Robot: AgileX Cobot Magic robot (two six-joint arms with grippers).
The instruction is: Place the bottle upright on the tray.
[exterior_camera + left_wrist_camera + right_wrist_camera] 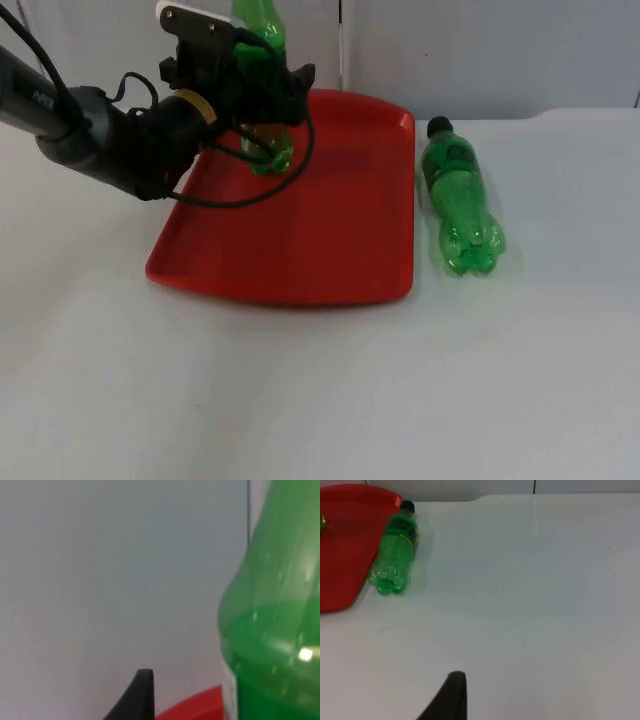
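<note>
Bottle one (pixel 262 80) stands upright at the tray's (pixel 300 255) far left, my left gripper (pixel 255 85) open around its middle. I should see its base settle flat on the red floor before backing away. I count two green bottles: the second bottle (pixel 460 195) lies on the worktop (pixel 330 390) just right of the single tray. My right arm waits.
</note>
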